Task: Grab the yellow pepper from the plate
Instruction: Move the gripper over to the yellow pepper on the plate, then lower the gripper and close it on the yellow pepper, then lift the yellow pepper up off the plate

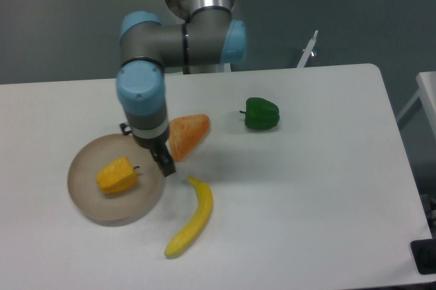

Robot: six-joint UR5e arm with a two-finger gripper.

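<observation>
The yellow pepper (116,175) lies in the middle of the round beige plate (92,205) at the left of the table, its dark stem pointing right. My gripper (165,164) hangs over the plate's right rim, a short way right of the pepper and not touching it. Its fingers look close together with nothing between them, but they are open.
An orange wedge-shaped piece (187,134) lies just right of the gripper. A yellow banana (192,218) lies below it, right of the plate. A green pepper (261,114) sits further right. The arm's base (201,4) stands behind the table.
</observation>
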